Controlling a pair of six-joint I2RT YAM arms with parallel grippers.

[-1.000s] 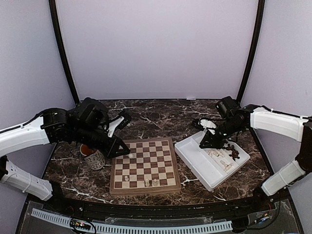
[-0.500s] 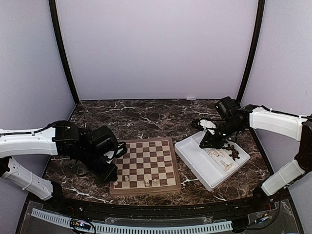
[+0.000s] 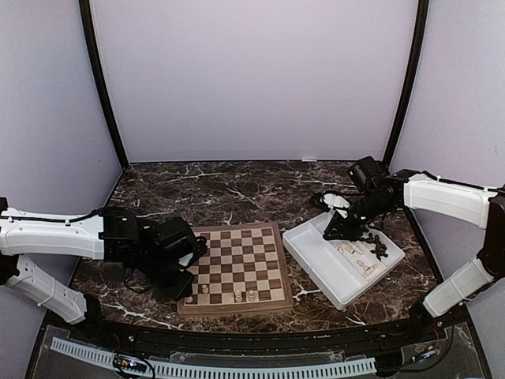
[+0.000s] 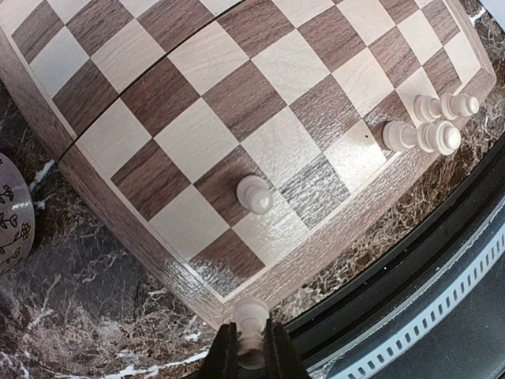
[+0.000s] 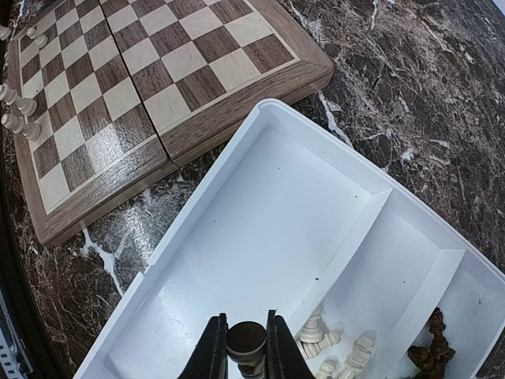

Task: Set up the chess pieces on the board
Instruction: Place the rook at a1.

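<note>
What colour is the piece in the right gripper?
Dark brown; the piece shows best in the right wrist view, in the right gripper.

Cropped edges, tiny shapes
Mug [image 4: 11,213] cut by the left border; pale piece [image 4: 251,324] and dark piece [image 5: 246,341] run off the bottom; loose pieces [image 3: 359,257] seen from above too small to identify.

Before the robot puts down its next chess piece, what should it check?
1. left gripper grips a pale piece: ok.
2. right gripper grips a dark piece: ok.
3. Near corner square of the board is free: ok.
4. The three standing pieces on the board are upright: ok.
5. Right gripper hangs over the white tray, apart from the board: ok.
6. Pale piece is exactly above a square: cannot tell.
</note>
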